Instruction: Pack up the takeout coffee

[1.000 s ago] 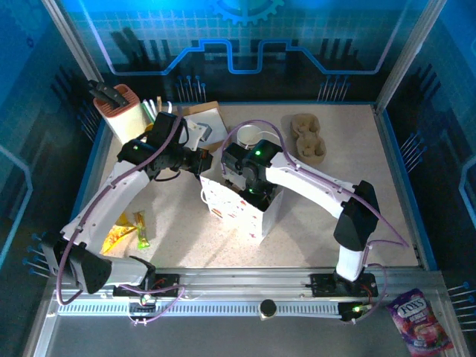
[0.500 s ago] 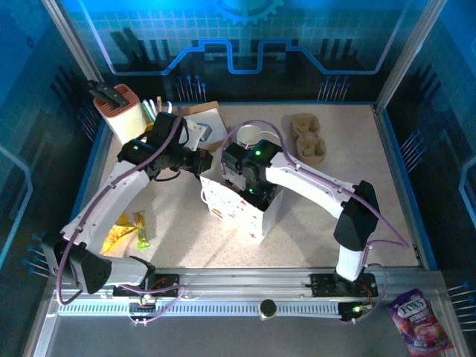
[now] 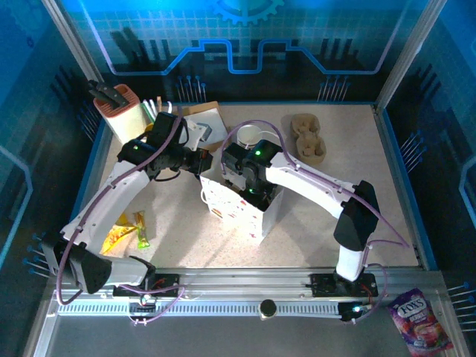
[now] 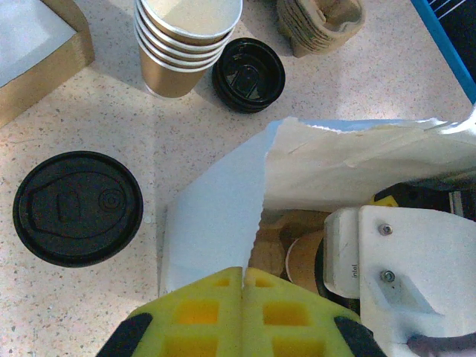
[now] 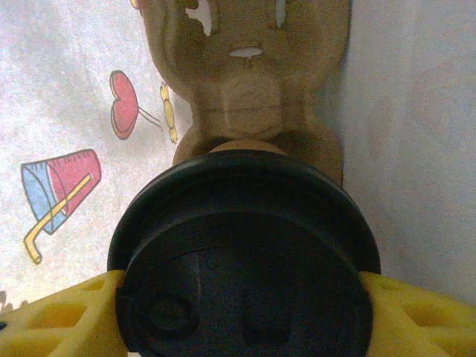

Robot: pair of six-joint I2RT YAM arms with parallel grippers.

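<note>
Packing looks about half done. The right end effector (image 5: 242,316) has its yellow pads set wide, one on each side of a tan paper cup with a round black plastic lid (image 5: 245,253), and is clamped on it. The cup hangs inside the white printed paper bag (image 5: 67,97). A beige moulded-pulp carrier (image 5: 253,82) is already in the bag, directly beneath the cup. The lid hides the cup's base, so I cannot tell whether it is seated in a well.

The left end effector (image 4: 244,286) is fully closed, pads pressed together. The bag's serrated rim runs into the seam between them, which reads as a pinch holding the mouth open. In the overhead view the bag stands upright mid-counter between the two arms.

Outside the bag, on the speckled counter (image 4: 111,126):
- a second black-lidded cup (image 4: 78,208), seen from straight above and near the bag
- a stack of open tan paper cups (image 4: 187,44)
- a stack of loose black lids (image 4: 249,74), just beside the cups
- a pile of spare pulp carriers (image 4: 320,22)

Done: bag open, carrier in, first cup inside. Left, by my judgement: seat and release this cup, withdraw, then load the second lidded cup. I cannot tell whether the carrier's other well is filled.
</note>
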